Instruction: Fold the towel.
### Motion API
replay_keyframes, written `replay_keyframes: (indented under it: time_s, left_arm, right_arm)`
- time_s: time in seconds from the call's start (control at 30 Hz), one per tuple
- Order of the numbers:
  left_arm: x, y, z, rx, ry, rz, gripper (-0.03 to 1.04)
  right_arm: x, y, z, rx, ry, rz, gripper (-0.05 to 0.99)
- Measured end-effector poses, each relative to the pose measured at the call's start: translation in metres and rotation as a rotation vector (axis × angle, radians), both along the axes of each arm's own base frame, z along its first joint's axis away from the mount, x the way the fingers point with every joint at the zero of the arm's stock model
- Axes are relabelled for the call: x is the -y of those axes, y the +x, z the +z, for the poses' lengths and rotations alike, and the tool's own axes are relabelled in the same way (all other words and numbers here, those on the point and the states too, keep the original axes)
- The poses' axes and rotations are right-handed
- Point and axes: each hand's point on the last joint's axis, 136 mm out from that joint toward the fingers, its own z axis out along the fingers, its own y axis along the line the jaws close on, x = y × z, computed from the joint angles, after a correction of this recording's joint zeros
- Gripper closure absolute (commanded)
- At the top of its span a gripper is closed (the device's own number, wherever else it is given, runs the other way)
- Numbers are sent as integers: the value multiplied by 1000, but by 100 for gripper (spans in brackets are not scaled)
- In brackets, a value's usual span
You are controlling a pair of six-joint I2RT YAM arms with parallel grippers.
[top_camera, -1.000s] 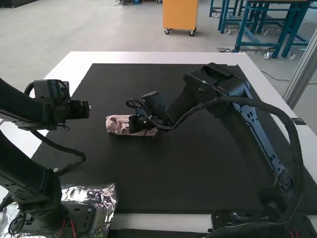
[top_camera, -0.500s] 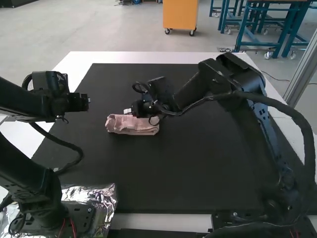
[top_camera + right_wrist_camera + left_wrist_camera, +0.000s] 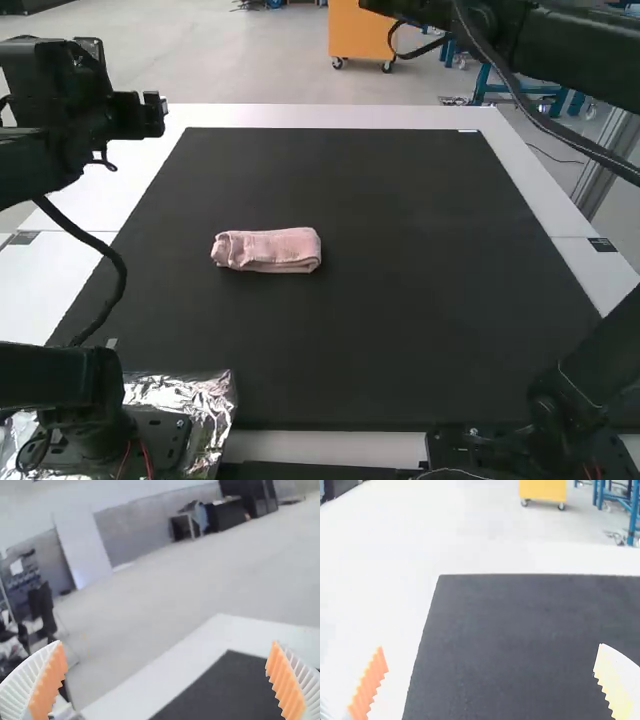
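Lying between the two arms, the towel makes a compact folded bundle on the black mat, left of its middle, long axis running left to right.
The left pincer is wide and empty, raised at the left edge of the table; from it the towel lies to the right and seemingly nearer. The right pincer, also wide and empty, belongs to the raised right arm at far right, so the left looks closer. Folding appears finished or nearly so; any last tidying would probably suit the left, working along that long axis.
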Motion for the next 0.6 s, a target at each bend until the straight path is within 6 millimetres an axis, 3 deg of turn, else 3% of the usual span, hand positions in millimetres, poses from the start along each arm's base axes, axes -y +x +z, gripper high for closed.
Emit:
replay_keyframes:
  time_s: [0.17, 0.33, 0.47, 0.6]
  left_arm:
    - [22, -39, 74, 199, 23, -54, 4]
    - [40, -83, 109, 310, -9, -105, 4]
    - [50, -127, 139, 431, -44, -145, 4]
    - [54, -187, 165, 578, -58, -172, 4]
  right_arm:
    - [91, -32, 35, 90, -9, -204, 2]
    - [171, -87, 40, 154, -15, -396, 2]
    - [214, -150, 37, 237, 2, -510, 2]
    - [236, -224, 36, 363, 43, -571, 2]
